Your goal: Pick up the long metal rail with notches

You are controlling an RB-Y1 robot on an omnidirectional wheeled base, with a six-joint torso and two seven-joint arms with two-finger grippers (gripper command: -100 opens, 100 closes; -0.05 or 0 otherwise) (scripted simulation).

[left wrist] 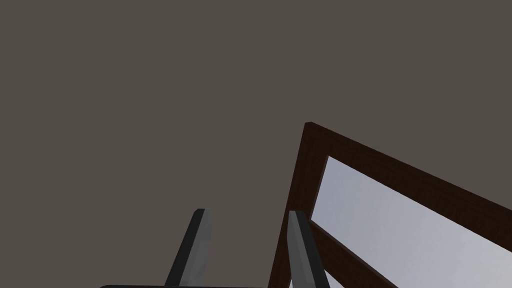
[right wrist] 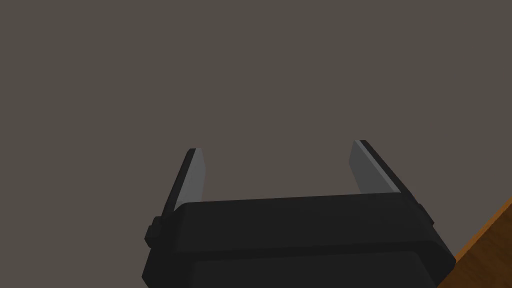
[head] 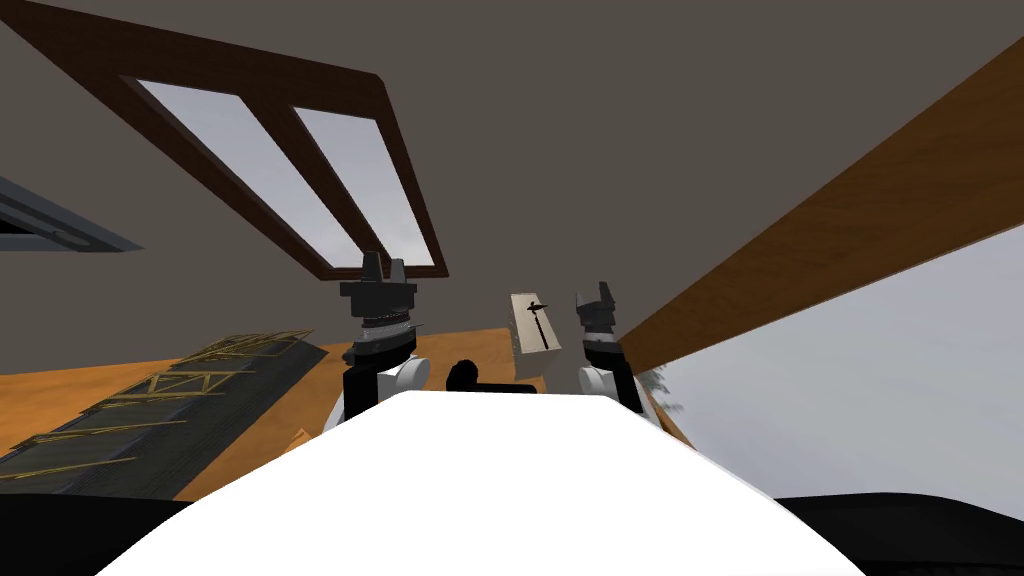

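Long, thin, yellowish rails with cross-struts (head: 160,385) lie on a dark slab (head: 240,385) at the lower left of the head view, well off to the left of both arms. My left gripper (head: 385,265) (left wrist: 248,212) is raised in front of my chest, its fingers (left wrist: 199,240) standing partly apart with nothing between them. My right gripper (head: 600,295) (right wrist: 277,146) is raised beside it, open wide and empty. Neither gripper touches the rails.
A beige block with a dark mark (head: 535,335) stands between the two grippers, farther off. An orange-brown wooden surface (head: 60,385) runs under the slab. A brown wooden beam (head: 850,240) slants along the right. A dark-framed window (head: 300,170) is set in the grey wall ahead.
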